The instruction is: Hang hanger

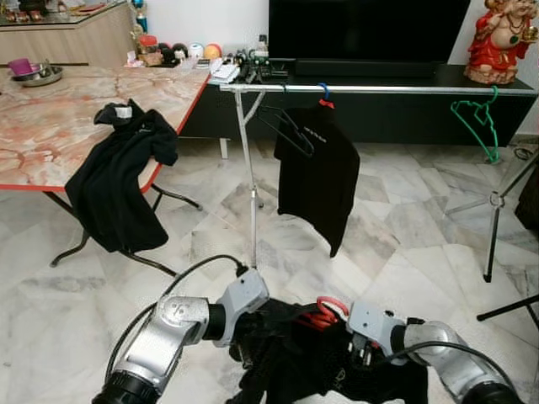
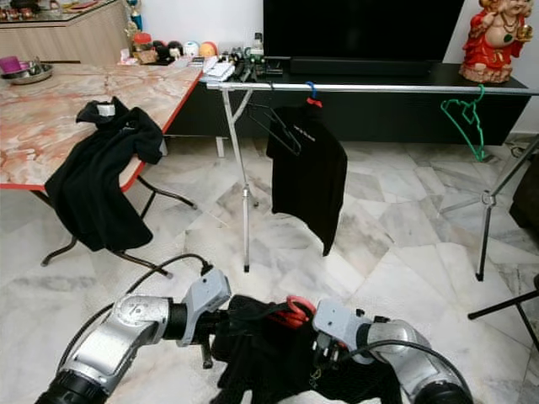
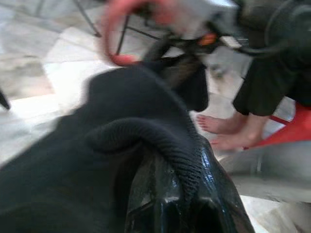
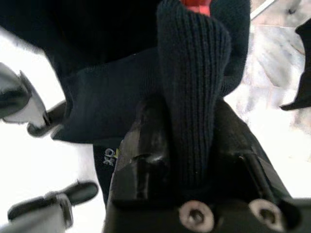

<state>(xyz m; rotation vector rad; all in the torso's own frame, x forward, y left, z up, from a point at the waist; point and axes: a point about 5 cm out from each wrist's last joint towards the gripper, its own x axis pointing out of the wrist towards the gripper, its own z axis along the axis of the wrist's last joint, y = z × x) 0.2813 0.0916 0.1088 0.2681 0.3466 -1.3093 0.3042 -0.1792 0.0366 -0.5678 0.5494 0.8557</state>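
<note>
Across the marble floor (image 1: 404, 244) ahead, the clothes rail (image 1: 379, 88) is standing on its thin metal legs, running from beside the desk (image 1: 50, 126) toward the red figurine (image 1: 501, 38). One black shirt (image 1: 318, 172) is already hanging from the rail on a hanger with a blue hook, an empty black wire hanger (image 1: 290, 126) is hooked just beside it, and a green hanger (image 1: 478, 122) is dangling near the far end. Another black garment (image 1: 118, 181) is drooping over the desk's red edge.

Close below my head I am holding the task's own load: a black knit garment (image 1: 303, 362) threaded on a red hanger (image 1: 330, 310), whose hook is poking up between my two wrists. My left end effector (image 3: 184, 194) is clamped on a ribbed fold of the knit, and my right end effector (image 4: 192, 165) is likewise pinching a ribbed band, with a sliver of red plastic showing just above the cloth.

Handling, as I judge it: the knit is soft, limp and light, so it is sagging and offering no stiffness; only the hanger is rigid. Cloth pinched alone may be slipping off the hanger's shoulders, so the safer hold is through the fabric onto the red frame near its neck, leaving the hook free for the rail. A person's bare feet (image 3: 228, 131) are standing nearby.
</note>
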